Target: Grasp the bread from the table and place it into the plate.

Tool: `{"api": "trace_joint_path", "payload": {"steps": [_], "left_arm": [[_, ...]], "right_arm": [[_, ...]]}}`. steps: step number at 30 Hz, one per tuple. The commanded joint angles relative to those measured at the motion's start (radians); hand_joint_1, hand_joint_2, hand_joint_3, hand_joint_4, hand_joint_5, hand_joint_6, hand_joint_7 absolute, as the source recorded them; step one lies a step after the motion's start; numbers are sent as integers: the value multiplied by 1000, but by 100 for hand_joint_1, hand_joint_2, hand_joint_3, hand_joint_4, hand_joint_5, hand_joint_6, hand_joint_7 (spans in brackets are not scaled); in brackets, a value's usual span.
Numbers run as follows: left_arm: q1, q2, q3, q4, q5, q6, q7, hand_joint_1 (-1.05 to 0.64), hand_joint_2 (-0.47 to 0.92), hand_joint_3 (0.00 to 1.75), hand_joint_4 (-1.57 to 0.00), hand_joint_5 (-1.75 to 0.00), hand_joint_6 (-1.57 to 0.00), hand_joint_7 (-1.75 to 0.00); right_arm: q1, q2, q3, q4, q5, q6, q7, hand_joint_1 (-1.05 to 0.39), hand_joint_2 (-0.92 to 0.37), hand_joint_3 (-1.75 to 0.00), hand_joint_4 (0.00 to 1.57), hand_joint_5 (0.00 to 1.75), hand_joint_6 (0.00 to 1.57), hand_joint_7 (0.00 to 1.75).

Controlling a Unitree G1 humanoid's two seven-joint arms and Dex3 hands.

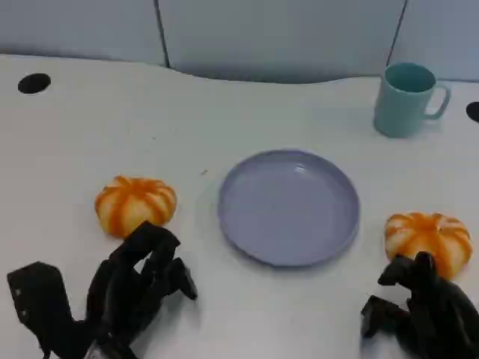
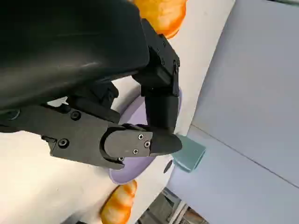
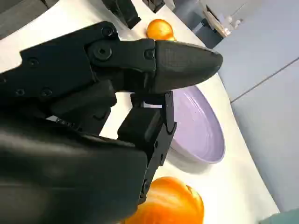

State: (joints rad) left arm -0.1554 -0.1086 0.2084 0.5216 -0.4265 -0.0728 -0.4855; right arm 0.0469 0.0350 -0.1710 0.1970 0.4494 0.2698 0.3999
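The white counter point(image 1: 90, 142) has lots of open room. Its far edge curves along a gray-blue wall point(image 1: 284, 34). A small black hole point(image 1: 34, 83) sits near the far left corner.

The purple plate point(image 1: 289, 206) sits in the middle of the counter. Nothing is in it. There is bare counter all around it.

One bread roll point(image 1: 135, 204), orange with white stripes, lies to the left of the plate, apart from it. A second bread roll point(image 1: 429, 238) lies to the right of the plate, toward the right edge. Both are on the counter, not in the plate.

A light teal mug point(image 1: 406, 98) stands upright near the far right corner, well apart from the plate. I cannot tell what is inside it. I see no writing on anything.

The left hand point(image 1: 138, 280) is by the near edge, just in front of the left roll. Its fingers are curled but apart, and it holds nothing. The right hand point(image 1: 419, 310) is by the near edge, right next to the second roll. Its fingers point(image 1: 408, 273) are apart too, and it holds nothing.
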Motion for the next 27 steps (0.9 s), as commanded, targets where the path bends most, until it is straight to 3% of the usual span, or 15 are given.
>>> {"api": "trace_joint_path", "payload": {"steps": [1, 27], "left_arm": [[-8, 16, 6, 1, -5, -4, -8, -46, 92, 29, -92, -175, -67, -175], [-12, 23, 7, 7, 0, -9, -13, -47, 92, 31, -92, -175, -67, -175]], "right_arm": [[1, -9, -5, 3, 8, 3, 4, -45, -92, -53, 116, 134, 101, 124], [0, -6, -3, 4, 3, 0, 0, -45, -92, -53, 116, 135, 102, 124]]}}
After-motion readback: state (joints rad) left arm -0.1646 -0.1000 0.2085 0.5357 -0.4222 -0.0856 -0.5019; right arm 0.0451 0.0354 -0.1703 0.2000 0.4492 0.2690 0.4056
